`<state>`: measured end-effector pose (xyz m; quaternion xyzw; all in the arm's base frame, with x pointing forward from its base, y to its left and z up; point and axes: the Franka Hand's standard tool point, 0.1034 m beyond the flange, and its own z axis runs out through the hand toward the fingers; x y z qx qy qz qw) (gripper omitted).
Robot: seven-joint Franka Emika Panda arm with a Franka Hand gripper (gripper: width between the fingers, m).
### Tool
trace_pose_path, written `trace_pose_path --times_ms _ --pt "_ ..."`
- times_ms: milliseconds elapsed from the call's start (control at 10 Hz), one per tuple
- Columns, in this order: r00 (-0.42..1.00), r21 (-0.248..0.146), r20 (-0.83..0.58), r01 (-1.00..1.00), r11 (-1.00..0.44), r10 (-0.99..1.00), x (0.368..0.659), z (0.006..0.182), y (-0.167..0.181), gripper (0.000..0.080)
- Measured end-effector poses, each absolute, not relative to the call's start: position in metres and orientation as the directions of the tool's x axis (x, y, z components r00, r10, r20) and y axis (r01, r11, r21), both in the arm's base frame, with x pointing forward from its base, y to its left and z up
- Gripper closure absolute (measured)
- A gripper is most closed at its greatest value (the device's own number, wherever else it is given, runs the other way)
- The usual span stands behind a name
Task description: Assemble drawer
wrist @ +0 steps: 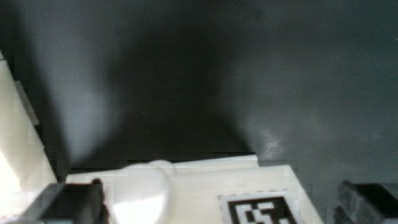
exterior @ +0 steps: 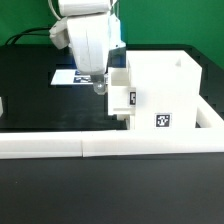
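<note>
The drawer's large white housing stands at the exterior view's right, with a tag on its front. A smaller white tray with a tag sits against the housing's left side; how deep it sits in the housing I cannot tell. My gripper hangs right over the tray's outer end. In the wrist view the tray with its rounded knob and tag lies between my two dark fingers. My gripper is open, with a dark gap on one side. A second tray is not in view.
A long white L-shaped bar runs along the front of the black table. The marker board lies behind my gripper. A white piece shows at the exterior view's left edge. A white edge borders the wrist view.
</note>
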<state>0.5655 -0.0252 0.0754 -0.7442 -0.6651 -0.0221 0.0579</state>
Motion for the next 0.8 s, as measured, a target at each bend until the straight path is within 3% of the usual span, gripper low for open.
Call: trace_pose_path --times_ms 400,600,800 --pt "0.133 -0.036 0.1 0.991 -0.13 0.986 0.569 0.087 -0.052 0.015" --pt "0.143 -0.042 0.1 0.989 -0.14 0.985 0.564 0.085 -0.057 0.015" --pt "0.125 -0.055 0.106 0.991 -0.12 0.986 0.554 0.076 -0.04 0.015"
